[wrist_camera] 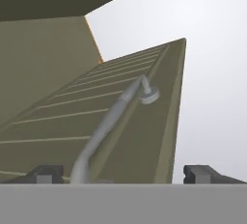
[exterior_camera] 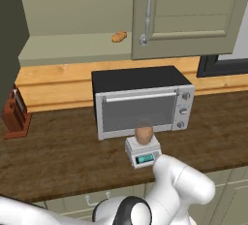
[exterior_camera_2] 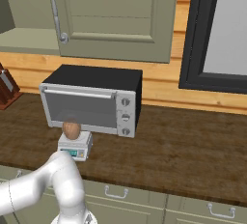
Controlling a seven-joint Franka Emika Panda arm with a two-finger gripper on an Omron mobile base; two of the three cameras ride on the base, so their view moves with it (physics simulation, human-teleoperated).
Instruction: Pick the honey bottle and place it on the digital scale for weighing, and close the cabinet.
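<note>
With the honey bottle (exterior_camera: 143, 134) resting on the digital scale (exterior_camera: 142, 152), the spread-open gripper (wrist_camera: 124, 174) faces the cabinet (wrist_camera: 96, 126) door handle (wrist_camera: 113, 121) to push it closed.

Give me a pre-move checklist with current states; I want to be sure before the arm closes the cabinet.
1. Honey bottle on scale: ok, it stands upright on the platform.
2. Left cabinet door closed: not ok, the shelf behind it is exposed.
3. End effector open: ok, fingertips stand wide apart.
4. End effector near a door handle: ok, the bar runs up between the fingertips.
5. Contact with the door: cannot tell.
6. Bread lump clear of the door's swing: cannot tell.
</note>
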